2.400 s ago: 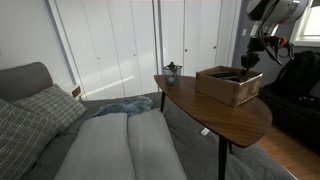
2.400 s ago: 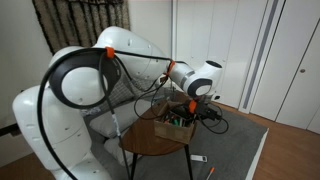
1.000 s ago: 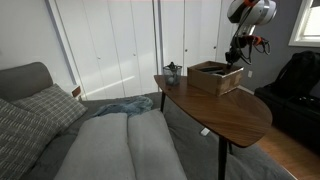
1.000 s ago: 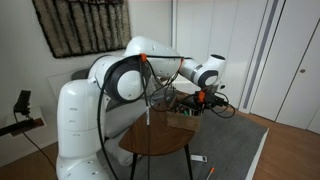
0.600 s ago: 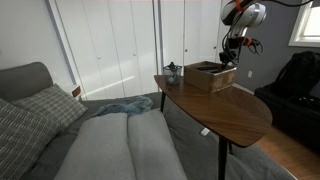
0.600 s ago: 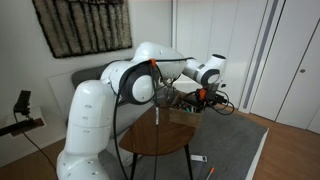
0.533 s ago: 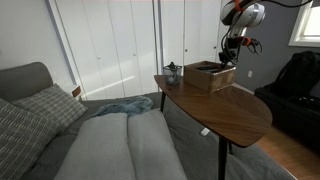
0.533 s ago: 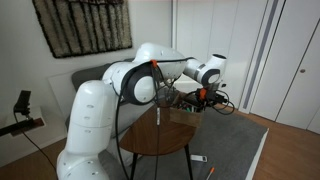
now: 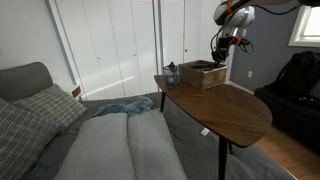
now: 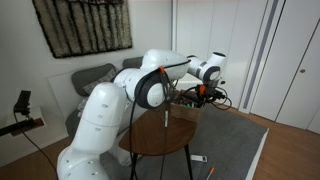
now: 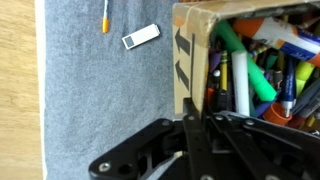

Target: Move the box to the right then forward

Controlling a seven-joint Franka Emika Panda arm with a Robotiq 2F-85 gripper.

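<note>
Holding one box (image 9: 203,74) by its wall, the gripper (image 11: 197,118) has its fingers pinched on the cardboard. The box sits on the single table (image 9: 235,118), near one glass (image 9: 172,72). The wrist view shows the pens (image 11: 240,85) inside (too many to count) and two small items on the carpet (image 11: 100,100): an orange-tipped stick (image 11: 105,17) and a white tag (image 11: 140,37).

The box (image 11: 195,50) is running off the wrist view's right edge. In both exterior views the gripper (image 9: 221,56) is showing too small to read its jaws

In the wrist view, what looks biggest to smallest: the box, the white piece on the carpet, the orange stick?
1. box, nearest the camera
2. white piece
3. orange stick, similar length, thinner
</note>
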